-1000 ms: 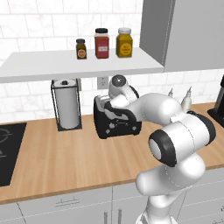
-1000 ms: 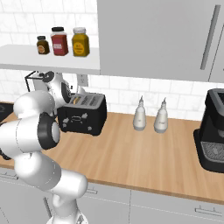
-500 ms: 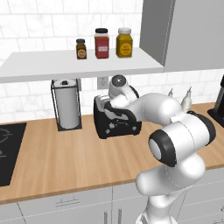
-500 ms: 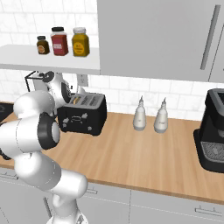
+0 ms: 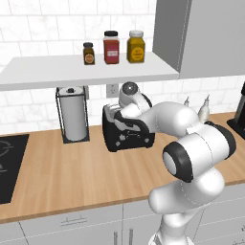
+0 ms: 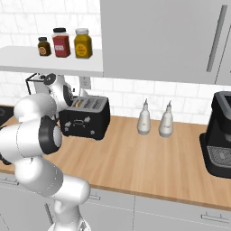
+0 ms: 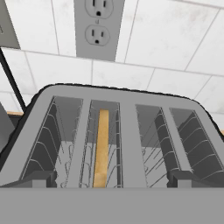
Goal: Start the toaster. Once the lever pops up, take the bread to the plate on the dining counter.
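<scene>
The black toaster [image 5: 128, 137] stands on the wood counter by the tiled wall, also seen from the other side as the toaster [image 6: 85, 119]. In the hand view I look down into its several slots. The bread [image 7: 102, 148], a thin tan slice, stands on edge deep in the second slot from the left. My gripper [image 7: 110, 178] hovers just above the toaster's top, open, with one dark fingertip [image 7: 38, 178] at each side and nothing between them. The plate and the dining counter are out of view.
A paper towel holder [image 5: 72, 115] stands left of the toaster, with a black cooktop [image 5: 9, 160] beyond it. Three spice jars [image 5: 111, 47] sit on the shelf above. Two pale bottles [image 6: 154, 119] and a black coffee machine [image 6: 220, 135] stand to the right. A wall outlet [image 7: 97, 27] is behind the toaster.
</scene>
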You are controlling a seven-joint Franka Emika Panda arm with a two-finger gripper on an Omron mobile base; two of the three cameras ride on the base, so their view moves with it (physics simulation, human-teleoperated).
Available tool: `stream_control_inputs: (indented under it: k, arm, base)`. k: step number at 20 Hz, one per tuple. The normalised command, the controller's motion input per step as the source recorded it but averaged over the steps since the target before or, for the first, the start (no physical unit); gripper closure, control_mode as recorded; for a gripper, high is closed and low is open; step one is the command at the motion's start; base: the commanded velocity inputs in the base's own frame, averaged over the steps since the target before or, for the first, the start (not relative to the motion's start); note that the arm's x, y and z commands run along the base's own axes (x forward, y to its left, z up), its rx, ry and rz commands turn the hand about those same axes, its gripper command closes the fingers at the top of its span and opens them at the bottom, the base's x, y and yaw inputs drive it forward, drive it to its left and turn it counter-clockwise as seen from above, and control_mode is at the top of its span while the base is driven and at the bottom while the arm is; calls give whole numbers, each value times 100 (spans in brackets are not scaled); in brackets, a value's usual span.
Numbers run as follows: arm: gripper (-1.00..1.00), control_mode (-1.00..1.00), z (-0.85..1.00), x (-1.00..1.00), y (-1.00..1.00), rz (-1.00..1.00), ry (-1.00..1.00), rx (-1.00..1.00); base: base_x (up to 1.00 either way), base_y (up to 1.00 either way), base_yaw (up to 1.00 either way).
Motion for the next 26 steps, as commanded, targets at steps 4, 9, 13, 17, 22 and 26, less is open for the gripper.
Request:
stream_control_inputs:
  k: [4, 9, 13, 17, 22, 26]
  arm:
    - [-100, -100, 0, 0, 0, 0, 0, 0]
    - [-100, -100, 0, 0, 0, 0, 0, 0]
    - [-100, -100, 0, 0, 0, 0, 0, 0]
    - [-100, -100, 0, 0, 0, 0, 0, 0]
    - [-100, -100, 0, 0, 0, 0, 0, 0]
    - [-100, -100, 0, 0, 0, 0, 0, 0]
  base:
    - [0, 0, 0]
    - [0, 0, 0]
    - [0, 0, 0]
    - [0, 0, 0]
    - [0, 0, 0]
    - [0, 0, 0]
